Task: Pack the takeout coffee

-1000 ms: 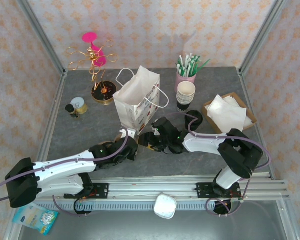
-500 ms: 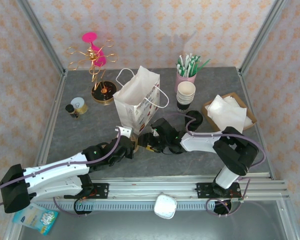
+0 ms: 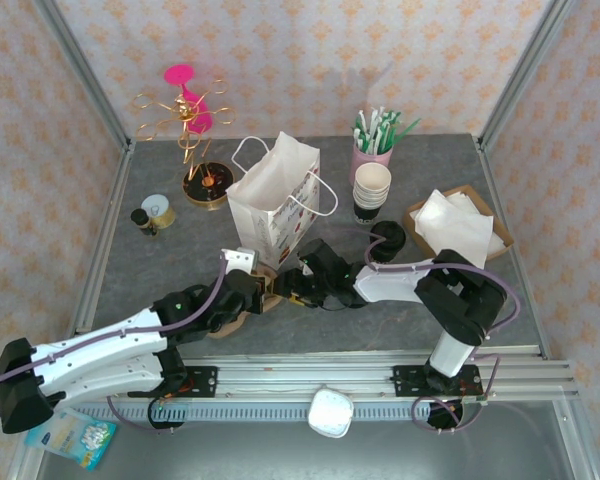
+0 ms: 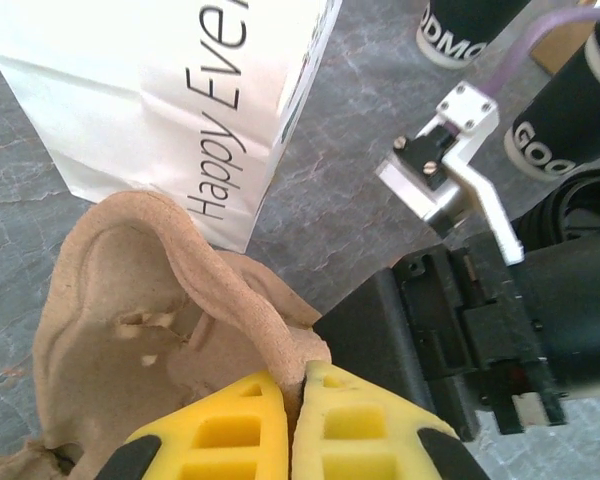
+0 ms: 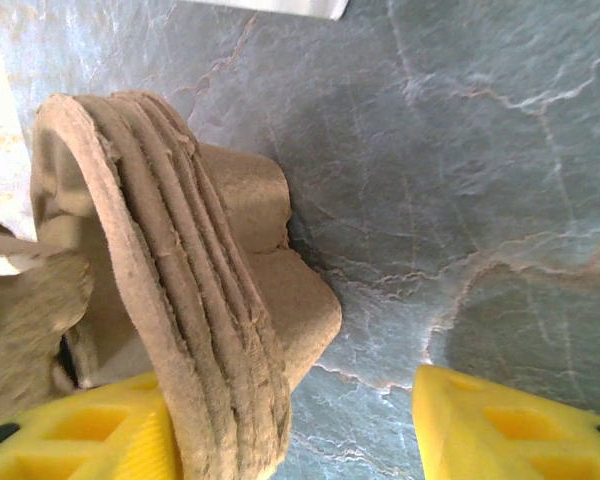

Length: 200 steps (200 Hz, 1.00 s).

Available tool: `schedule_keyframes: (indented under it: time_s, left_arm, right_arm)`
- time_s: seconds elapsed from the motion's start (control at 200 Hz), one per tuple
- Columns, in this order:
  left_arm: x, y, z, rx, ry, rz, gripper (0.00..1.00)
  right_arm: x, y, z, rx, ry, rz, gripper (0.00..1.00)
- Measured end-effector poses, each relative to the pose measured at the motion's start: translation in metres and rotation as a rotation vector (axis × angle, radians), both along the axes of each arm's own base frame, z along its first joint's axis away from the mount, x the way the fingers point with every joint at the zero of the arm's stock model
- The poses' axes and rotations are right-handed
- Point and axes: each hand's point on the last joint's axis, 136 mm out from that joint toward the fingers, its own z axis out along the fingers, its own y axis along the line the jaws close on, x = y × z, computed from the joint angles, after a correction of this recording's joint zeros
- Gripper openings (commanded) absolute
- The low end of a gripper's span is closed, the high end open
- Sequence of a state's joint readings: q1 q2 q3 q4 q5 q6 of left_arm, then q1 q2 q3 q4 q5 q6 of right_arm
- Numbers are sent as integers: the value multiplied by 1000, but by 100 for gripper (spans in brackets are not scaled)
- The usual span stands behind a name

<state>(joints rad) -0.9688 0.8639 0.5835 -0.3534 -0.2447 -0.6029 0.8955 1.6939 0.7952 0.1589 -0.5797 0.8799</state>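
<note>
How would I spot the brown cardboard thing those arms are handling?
Start at the white paper bag standing mid-table. By its near corner lies the brown pulp tray. It alone is rough, tan and lumpy; the black cups beyond it are smooth.

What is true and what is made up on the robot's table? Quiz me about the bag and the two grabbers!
1. The white paper bag stands upright. True.
2. The left gripper is wide open. False: its yellow fingers are pinched shut on the rim of the brown pulp tray.
3. The pink cup holds green and white sticks. True.
4. The right gripper is squeezed shut. False: its jaws stand apart, with the edge of the stacked pulp trays against one finger.
</note>
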Motion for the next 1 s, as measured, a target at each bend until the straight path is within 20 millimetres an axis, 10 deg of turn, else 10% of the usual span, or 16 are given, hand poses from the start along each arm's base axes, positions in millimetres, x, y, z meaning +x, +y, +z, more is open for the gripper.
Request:
schedule_keyframes:
  time_s: [1.001]
  left_arm:
    - [-5,7,38,-130,-82,7,2]
  right_arm:
    - [11,2,-2,-127,-28,-85,2]
